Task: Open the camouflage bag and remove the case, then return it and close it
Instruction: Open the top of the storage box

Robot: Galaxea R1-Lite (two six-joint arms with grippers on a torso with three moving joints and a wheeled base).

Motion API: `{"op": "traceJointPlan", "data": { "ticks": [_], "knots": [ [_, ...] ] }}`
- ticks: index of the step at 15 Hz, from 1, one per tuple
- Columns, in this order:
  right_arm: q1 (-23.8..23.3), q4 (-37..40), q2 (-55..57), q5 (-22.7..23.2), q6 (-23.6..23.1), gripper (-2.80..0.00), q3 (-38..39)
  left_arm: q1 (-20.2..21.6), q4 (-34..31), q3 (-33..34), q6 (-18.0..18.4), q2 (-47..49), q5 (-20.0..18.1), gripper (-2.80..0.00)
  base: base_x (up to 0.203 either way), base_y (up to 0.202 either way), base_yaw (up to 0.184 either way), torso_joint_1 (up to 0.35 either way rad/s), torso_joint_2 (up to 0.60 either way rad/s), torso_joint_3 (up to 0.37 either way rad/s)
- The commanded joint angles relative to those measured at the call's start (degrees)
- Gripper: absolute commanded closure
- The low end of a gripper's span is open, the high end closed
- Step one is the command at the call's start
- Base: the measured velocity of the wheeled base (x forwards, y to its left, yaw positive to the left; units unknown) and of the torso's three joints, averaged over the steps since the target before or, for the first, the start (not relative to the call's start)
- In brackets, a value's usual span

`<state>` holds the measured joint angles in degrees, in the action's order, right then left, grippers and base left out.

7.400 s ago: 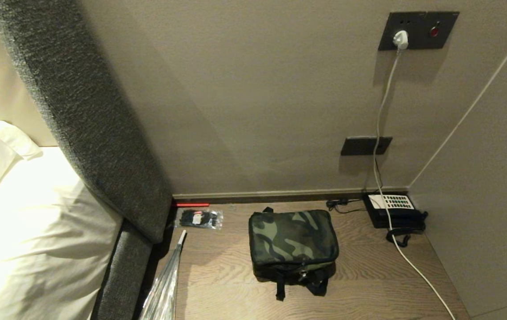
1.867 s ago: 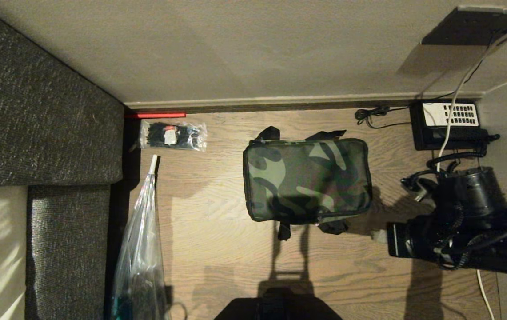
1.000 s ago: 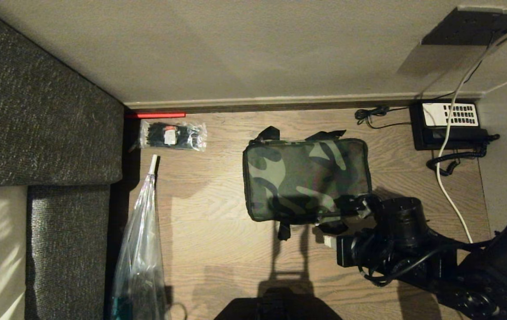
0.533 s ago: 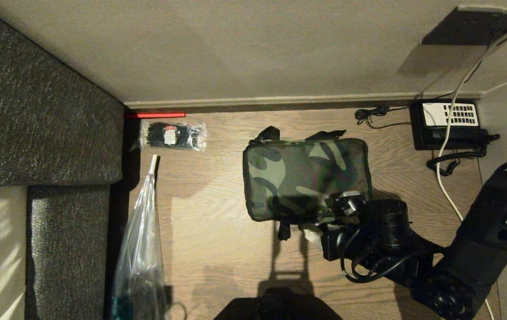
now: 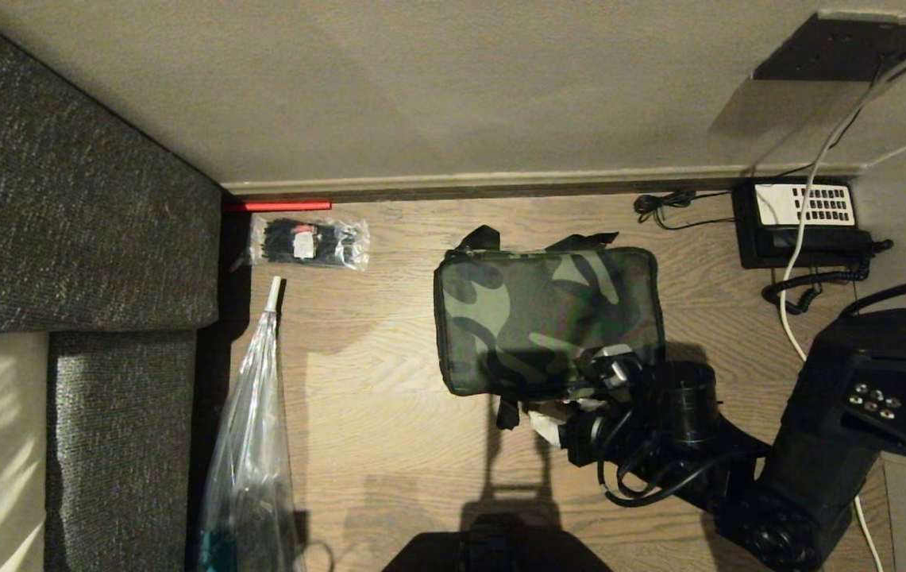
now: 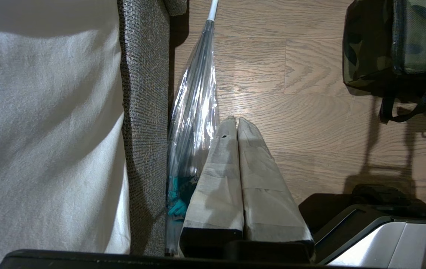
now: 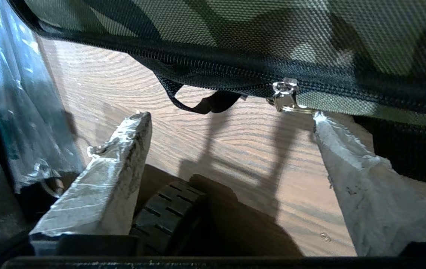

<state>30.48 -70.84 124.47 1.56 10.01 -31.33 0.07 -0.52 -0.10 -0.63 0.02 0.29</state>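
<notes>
At the far left stood the grey headboard (image 5: 79,230), with white bedding (image 6: 44,123) below it. Beside that, a clear plastic-wrapped umbrella (image 5: 250,445) lay along the wooden floor (image 5: 389,445), and a small clear packet (image 5: 310,241) of black items sat near the wall, next to a short red strip (image 5: 276,206).

My left gripper (image 6: 235,123) hung over the floor just beside the umbrella, its taped fingers pressed together with nothing between them.

In the middle sat the bag (image 5: 548,318): boxy, soft, green-and-dark camouflage, lying flat on the floor with its lid down. A black zipper band ran round its edge, and black straps (image 5: 587,238) stuck out at the wall side and at the near side. It was zipped shut; I could see nothing of what was inside.

My right gripper (image 5: 580,389) was at the bag's near right corner, low against its front edge. Its two white-wrapped fingers (image 7: 112,168) were spread wide, holding nothing. From my right wrist, the silver zipper pull (image 7: 285,98) hung from the black zipper line close to one fingertip; I could not tell whether they touched. A black strap loop (image 7: 205,106) drooped between the fingers, farther off.

At the far right, a black telephone (image 5: 802,226) with a white keypad stood in the corner, a white cable (image 5: 798,238) running across it.
</notes>
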Motion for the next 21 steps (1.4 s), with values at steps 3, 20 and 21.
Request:
{"op": "traceJointPlan", "data": {
  "ticks": [3,20,21],
  "knots": [
    [-0.31,-1.43,1.5,-0.16,-2.2,-2.8,-0.42,0.01,0.0,0.01,-0.06,-0.02,-0.02,0.0,0.0,0.0,0.0,0.0,0.0,0.0],
    [-4.91,-9.7,8.94,-0.54,-7.73,-2.8,-2.53,0.01,0.0,0.01,-0.07,-0.02,0.03,0.0,0.0,0.0,0.0,0.0,0.0,0.0],
    [-4.9,-10.37,8.5,-0.24,-7.9,-2.8,-2.68,0.01,0.0,0.01,-0.07,-0.02,0.06,0.0,0.0,0.0,0.0,0.0,0.0,0.0]
  ]
}}
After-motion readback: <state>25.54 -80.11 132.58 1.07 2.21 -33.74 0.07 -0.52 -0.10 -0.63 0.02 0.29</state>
